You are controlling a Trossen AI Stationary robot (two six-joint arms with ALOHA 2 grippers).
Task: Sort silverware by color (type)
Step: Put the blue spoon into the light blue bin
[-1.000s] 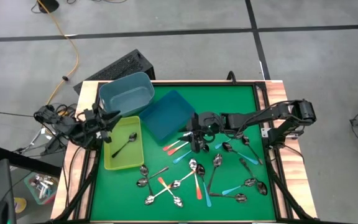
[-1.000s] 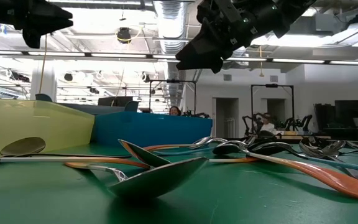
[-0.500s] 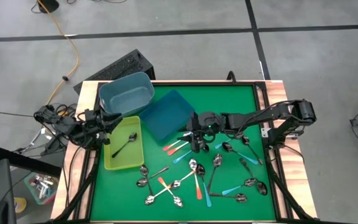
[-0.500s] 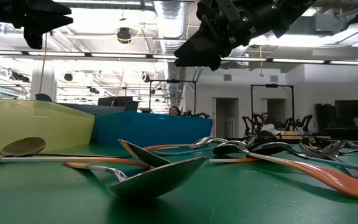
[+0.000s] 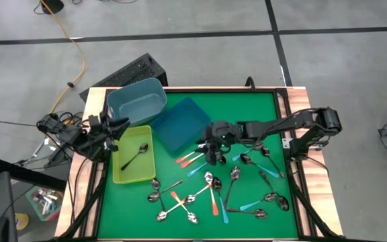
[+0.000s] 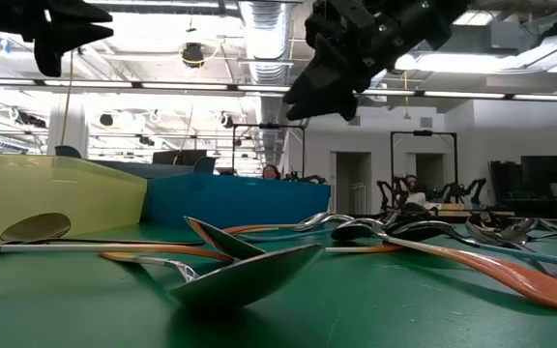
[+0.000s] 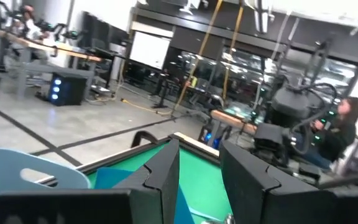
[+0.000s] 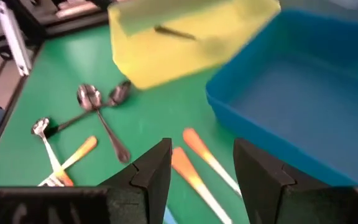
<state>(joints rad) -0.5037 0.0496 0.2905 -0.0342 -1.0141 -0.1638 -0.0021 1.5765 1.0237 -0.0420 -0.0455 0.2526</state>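
Many small spoons lie scattered on the green mat [image 5: 247, 114]: orange-handled ones [image 5: 189, 158], teal-handled ones [image 5: 247, 205] and plain silver ones [image 5: 173, 208]. One silver spoon [image 5: 136, 156] lies in the yellow bin [image 5: 123, 176]. My right gripper [image 5: 212, 154] hangs open above the two orange-handled spoons [image 8: 194, 177] next to the blue bin [image 5: 180, 121], touching nothing; the low view shows it well above the mat [image 6: 322, 92]. My left gripper [image 5: 116, 128] is open [image 7: 201, 146] and waits at the yellow bin's far left corner.
A grey-blue bin [image 5: 136, 101] stands at the far left of the mat, the blue bin beside it, the yellow bin nearer. Spoons crowd the near and right parts of the mat. Wooden table edges [image 5: 291, 107] frame it. A person [image 7: 344, 124] sits beyond the table.
My right gripper has shifted a little toward the table's right and tipped slightly, staying open above the orange-handled spoons. The spoons and bins have not moved.
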